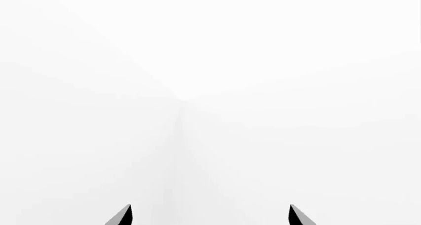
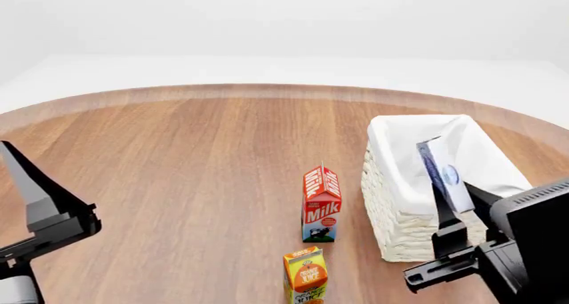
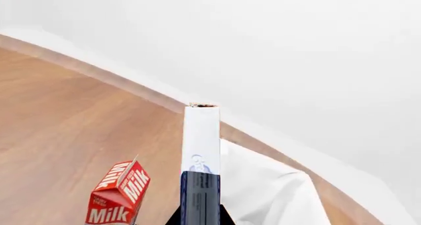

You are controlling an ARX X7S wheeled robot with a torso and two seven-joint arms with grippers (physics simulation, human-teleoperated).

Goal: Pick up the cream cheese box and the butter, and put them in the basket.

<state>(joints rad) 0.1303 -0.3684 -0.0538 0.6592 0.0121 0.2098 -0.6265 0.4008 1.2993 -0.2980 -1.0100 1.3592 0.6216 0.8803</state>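
With the right gripper (image 2: 447, 214) pinching the cream cheese box (image 2: 442, 174) on edge in front of the basket (image 2: 391, 217), carry it over the basket before releasing; left fingers (image 1: 125, 216) are spread.

1 basket (image 2: 404, 231), 1 cream cheese box (image 2: 442, 175), 1 milk carton (image 2: 321, 204), 1 juice carton (image 2: 306, 275), 1 tabletop (image 2: 178, 177), and 2 grippers: left (image 2: 44, 207), right (image 2: 458, 241).

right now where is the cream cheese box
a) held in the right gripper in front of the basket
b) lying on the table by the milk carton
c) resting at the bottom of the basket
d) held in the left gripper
a: the right gripper is shut on the cream cheese box, holding it upright in front of the basket; the left gripper is open and holds nothing.
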